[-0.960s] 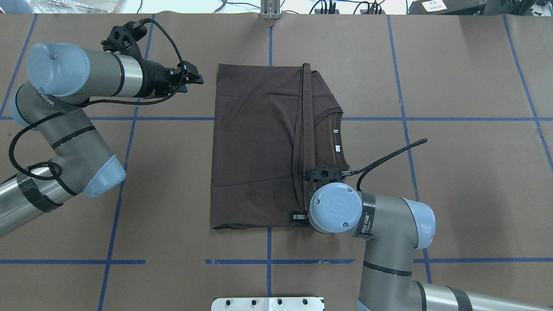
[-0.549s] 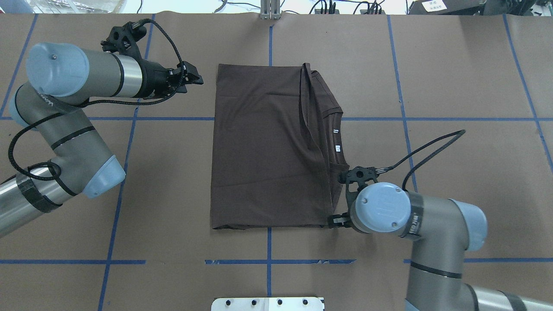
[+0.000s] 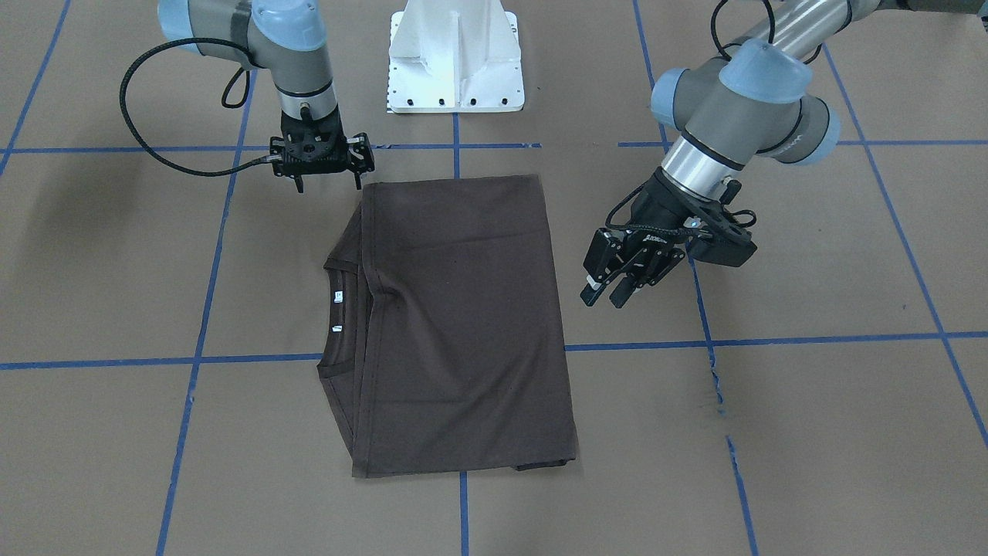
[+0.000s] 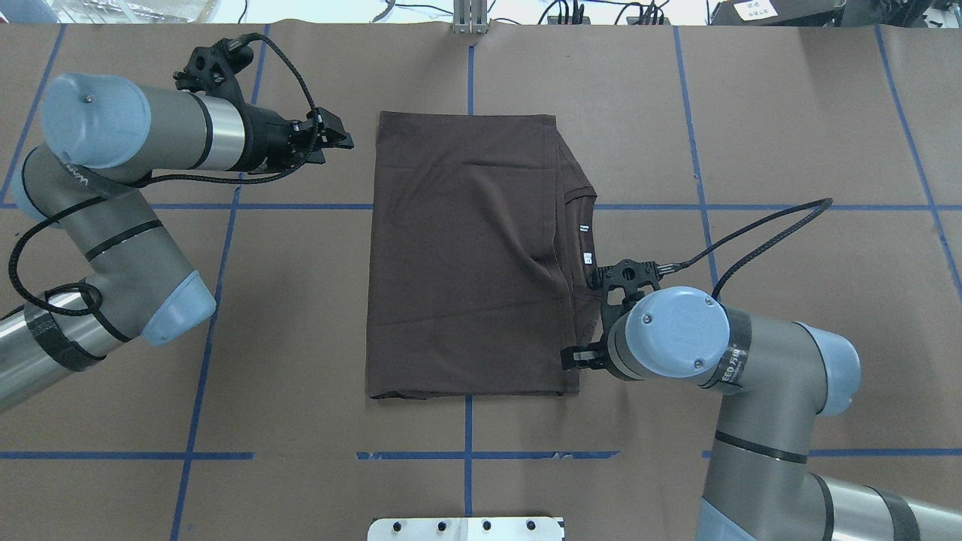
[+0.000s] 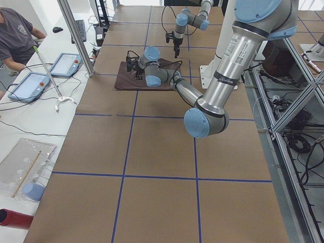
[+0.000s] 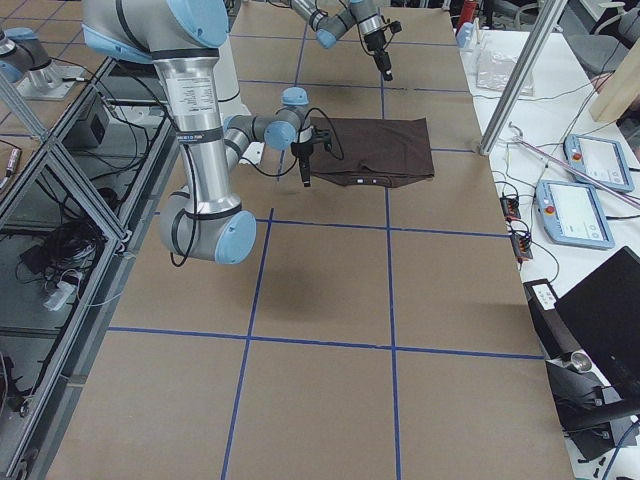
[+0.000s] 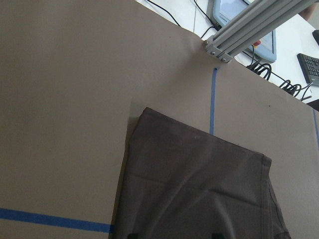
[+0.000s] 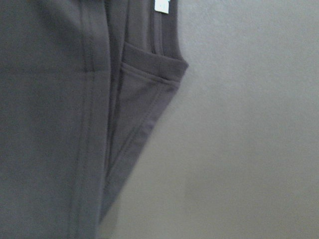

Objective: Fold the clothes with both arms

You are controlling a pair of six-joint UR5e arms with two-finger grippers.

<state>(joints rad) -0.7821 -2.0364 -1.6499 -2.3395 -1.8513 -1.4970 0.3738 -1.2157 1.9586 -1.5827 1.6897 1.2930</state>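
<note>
The clothes are one dark brown T-shirt (image 4: 466, 255) folded into a flat rectangle mid-table, also seen in the front view (image 3: 463, 324). Its ribbed neck with white labels (image 4: 583, 228) pokes out from under the top layer on the robot's right. My right gripper (image 3: 329, 185) hangs open just off the shirt's near right corner, holding nothing. From overhead it is mostly hidden under the right wrist (image 4: 669, 334). The right wrist view shows only shirt layers (image 8: 50, 124) and bare table. My left gripper (image 4: 340, 135) is open and empty, hovering left of the shirt's far left corner (image 7: 144, 112).
Brown paper with blue tape lines (image 4: 466, 454) covers the table. The white bolted pedestal (image 3: 455, 62) stands at the robot's edge. An aluminium post (image 4: 470, 19) rises at the far edge. Beyond it, a seated person (image 5: 15, 35) and tablets (image 5: 63, 63).
The right gripper moved to the robot's right, drawing the top layer's edge further over the neck, then came off the cloth. The layer now lies flat. The left arm barely moved.
</note>
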